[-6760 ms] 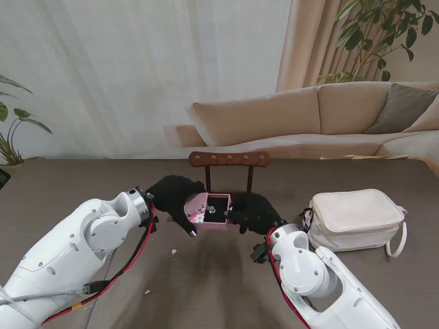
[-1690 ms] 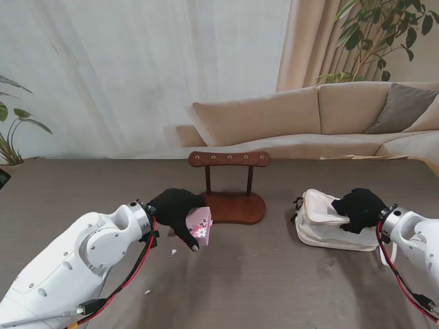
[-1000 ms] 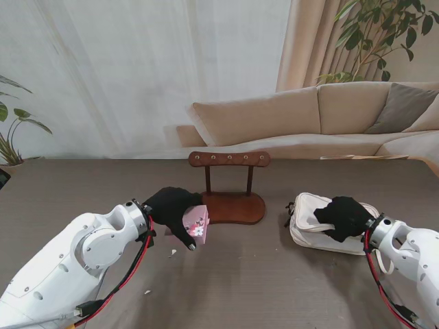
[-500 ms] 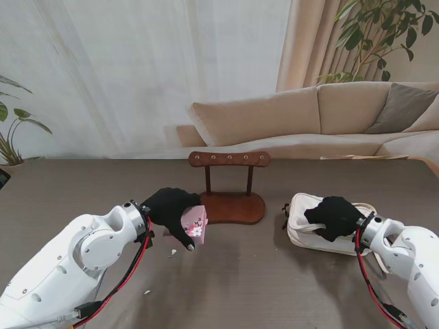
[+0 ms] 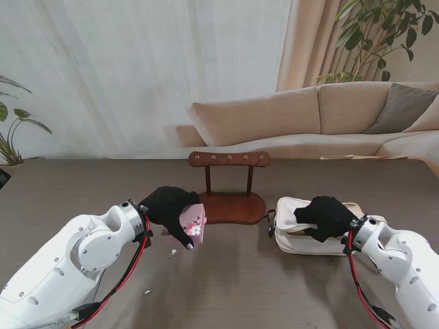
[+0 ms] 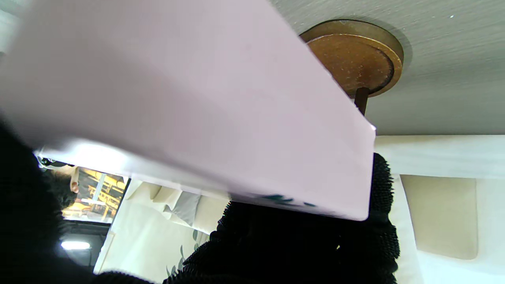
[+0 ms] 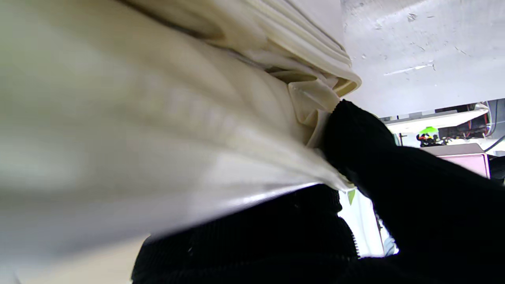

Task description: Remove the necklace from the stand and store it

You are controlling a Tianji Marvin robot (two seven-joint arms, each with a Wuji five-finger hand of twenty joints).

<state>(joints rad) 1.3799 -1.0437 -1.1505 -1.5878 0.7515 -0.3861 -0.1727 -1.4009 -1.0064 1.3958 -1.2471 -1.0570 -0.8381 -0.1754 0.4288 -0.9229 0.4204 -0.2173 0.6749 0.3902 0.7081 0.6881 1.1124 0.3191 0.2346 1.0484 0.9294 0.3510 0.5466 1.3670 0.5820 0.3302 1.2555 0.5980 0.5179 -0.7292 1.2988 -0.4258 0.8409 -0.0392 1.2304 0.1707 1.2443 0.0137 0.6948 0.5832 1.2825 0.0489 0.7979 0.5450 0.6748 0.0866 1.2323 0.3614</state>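
The left hand (image 5: 173, 208) has its black-gloved fingers (image 6: 300, 252) wrapped around a small pink box (image 5: 194, 223), holding it well above the table, left of centre in the stand view. In the left wrist view the pink box (image 6: 205, 118) fills most of the frame, its flat side toward the lens and a strip of floral print along its edge. The necklace cannot be seen in any view; whether it lies inside the box cannot be told.

The right hand (image 5: 322, 216) is closed on the top of a cream bag (image 5: 295, 236), at centre right of the stand view. In the right wrist view one finger (image 7: 355, 138) presses into a fold of the bag (image 7: 158, 118), with bunched cream fabric filling the left of that frame. The bag's mouth looks partly open on its left end, near the stand.

Between the two hands, at the centre of the stand view, is the wooden stand (image 5: 230, 184): an oval base, two posts and a cross bar with a row of small pegs, all bare. The box is just beside the left edge of its base; the bag is near its right edge, apart from it. In the left wrist view the round brown base (image 6: 355, 55) shows in the upper right, on the grey table (image 5: 226, 288).
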